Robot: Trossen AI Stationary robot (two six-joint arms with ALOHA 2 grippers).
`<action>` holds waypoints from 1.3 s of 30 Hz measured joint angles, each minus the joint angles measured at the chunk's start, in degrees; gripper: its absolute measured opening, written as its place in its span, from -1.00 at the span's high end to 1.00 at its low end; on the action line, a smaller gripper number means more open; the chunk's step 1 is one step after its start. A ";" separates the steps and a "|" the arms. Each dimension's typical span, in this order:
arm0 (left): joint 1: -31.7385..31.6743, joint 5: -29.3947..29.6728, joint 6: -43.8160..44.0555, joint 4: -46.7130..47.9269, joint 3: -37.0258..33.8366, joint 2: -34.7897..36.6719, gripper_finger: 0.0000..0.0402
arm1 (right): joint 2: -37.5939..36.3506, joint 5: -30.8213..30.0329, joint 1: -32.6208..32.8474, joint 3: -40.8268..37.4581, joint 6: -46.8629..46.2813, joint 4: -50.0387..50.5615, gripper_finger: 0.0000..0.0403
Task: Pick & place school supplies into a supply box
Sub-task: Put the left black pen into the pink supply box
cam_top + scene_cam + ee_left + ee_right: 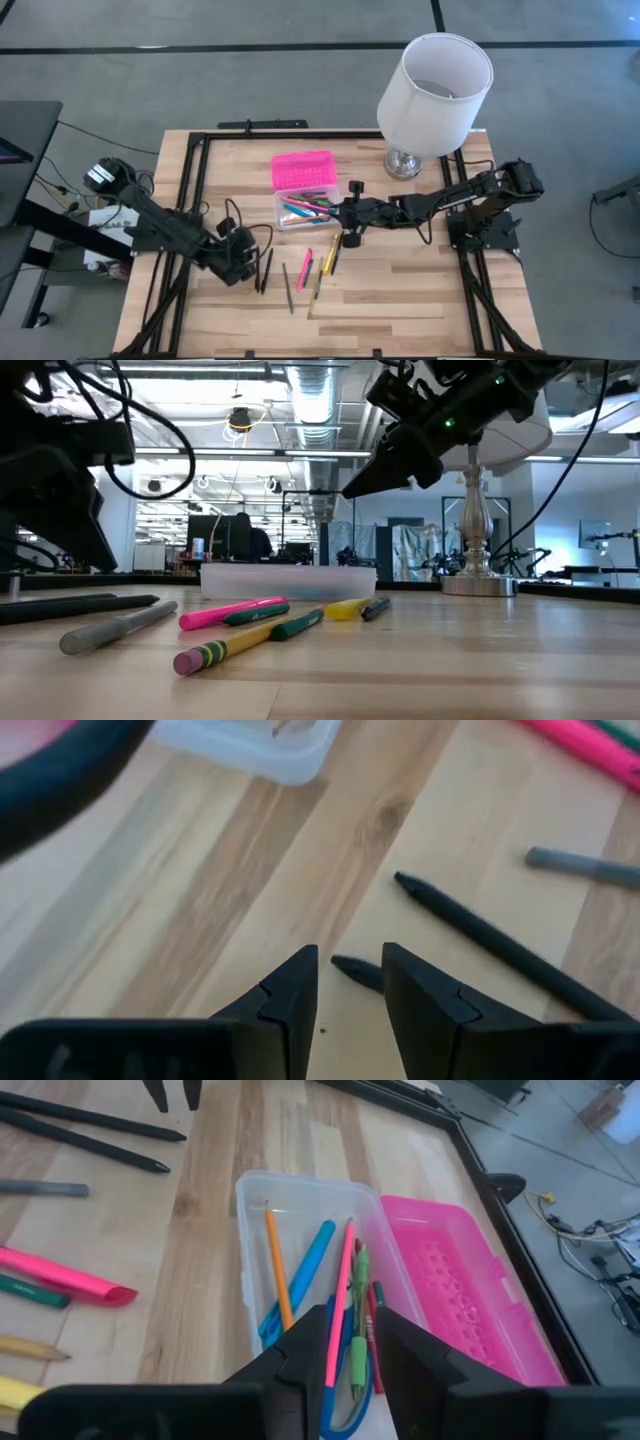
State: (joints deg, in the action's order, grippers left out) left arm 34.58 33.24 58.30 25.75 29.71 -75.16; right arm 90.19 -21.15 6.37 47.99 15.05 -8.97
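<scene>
The supply box's clear base (300, 208) stands at mid table with several pens inside (300, 1280); its pink lid (303, 170) lies open beside it on the far side. My right gripper (350, 1315) hovers open above the base's right end (335, 212), holding nothing. Two black pens (263, 270), a grey pen (287, 285), a pink marker (304, 268) and yellow and green ones (325, 265) lie flat on the table. My left gripper (350, 952) is open, slanting down, its fingers on either side of one black pen's tip (352, 970).
A white lamp (432, 95) stands at the far right of the table. Black frame rails (195, 190) run along the table's edges. A second black pen (490, 945) lies right beside the one under my left gripper. Bare wood lies toward the near edge.
</scene>
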 joint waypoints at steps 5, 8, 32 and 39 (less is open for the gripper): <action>-0.89 -2.37 0.78 -0.88 0.00 0.00 0.46 | 0.00 0.02 0.00 0.00 -0.01 0.37 0.59; -0.89 -2.50 0.43 -2.02 0.00 0.00 0.46 | 0.00 0.02 0.00 0.00 -0.03 0.87 0.59; -0.89 -5.28 5.90 -2.81 -0.02 0.02 0.46 | 0.00 0.07 0.00 -0.02 -0.63 1.37 0.59; -1.80 -12.30 8.75 -3.43 0.00 0.02 0.46 | 0.00 0.09 0.00 0.00 -0.61 1.38 0.59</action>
State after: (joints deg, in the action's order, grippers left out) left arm 32.78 20.94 67.05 22.32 29.71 -75.13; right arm 90.19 -21.06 6.37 47.98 14.43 -7.60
